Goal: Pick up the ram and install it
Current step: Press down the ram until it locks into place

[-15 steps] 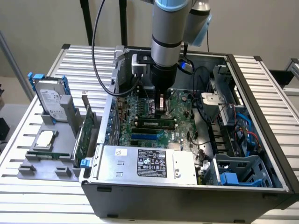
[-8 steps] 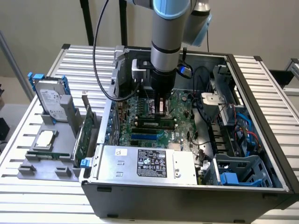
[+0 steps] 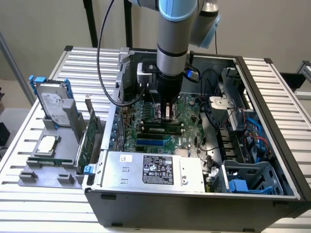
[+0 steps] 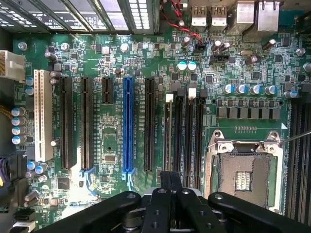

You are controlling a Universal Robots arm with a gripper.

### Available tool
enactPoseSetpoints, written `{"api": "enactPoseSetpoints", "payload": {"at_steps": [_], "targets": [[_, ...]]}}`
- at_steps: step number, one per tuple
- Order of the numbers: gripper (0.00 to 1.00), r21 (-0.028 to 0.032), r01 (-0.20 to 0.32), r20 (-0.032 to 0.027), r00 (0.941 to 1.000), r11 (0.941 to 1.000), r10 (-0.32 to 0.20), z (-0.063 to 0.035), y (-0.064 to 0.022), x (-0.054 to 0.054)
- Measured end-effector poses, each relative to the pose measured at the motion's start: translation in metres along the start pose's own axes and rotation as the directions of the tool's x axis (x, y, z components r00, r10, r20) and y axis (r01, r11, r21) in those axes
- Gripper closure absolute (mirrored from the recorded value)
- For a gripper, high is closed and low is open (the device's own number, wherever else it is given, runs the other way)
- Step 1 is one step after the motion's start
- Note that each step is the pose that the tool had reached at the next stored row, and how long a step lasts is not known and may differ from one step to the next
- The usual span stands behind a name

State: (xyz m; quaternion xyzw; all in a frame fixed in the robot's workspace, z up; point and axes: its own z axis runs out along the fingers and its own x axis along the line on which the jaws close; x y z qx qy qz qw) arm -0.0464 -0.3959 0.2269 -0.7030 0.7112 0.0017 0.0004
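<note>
The ram (image 3: 47,161) looks like a narrow green strip lying in the grey fixture (image 3: 29,175) on the exterior view's left, outside the computer case. My gripper (image 3: 167,115) hangs inside the open case, just above the motherboard (image 3: 187,124). In the wrist view, the gripper (image 4: 170,183) points down at the near ends of the black memory slots (image 4: 183,136). Its fingertips (image 4: 165,180) stand together and I see nothing between them. The slots have white latches (image 4: 169,97) at their far ends and at least one holds a memory stick.
A blue expansion slot (image 4: 128,124) and an open processor socket (image 4: 245,170) flank the memory slots. A power supply (image 3: 153,170) sits at the case front and cables (image 3: 243,131) on the exterior view's right. The fixture also carries a hard drive (image 3: 51,104), a processor chip (image 3: 46,144) and an upright expansion card (image 3: 87,143).
</note>
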Motion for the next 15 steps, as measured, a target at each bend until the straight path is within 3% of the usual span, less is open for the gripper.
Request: {"api": "enactPoseSetpoints", "payload": {"at_steps": [5, 15], "targets": [[1.0, -0.0009, 0.0, -0.0005, 1.0, 1.0, 0.0, -0.0151, 0.0, 0.0], [1.0, -0.0009, 0.0, -0.0007, 1.0, 1.0, 0.0, -0.0171, 0.0, 0.0]]}}
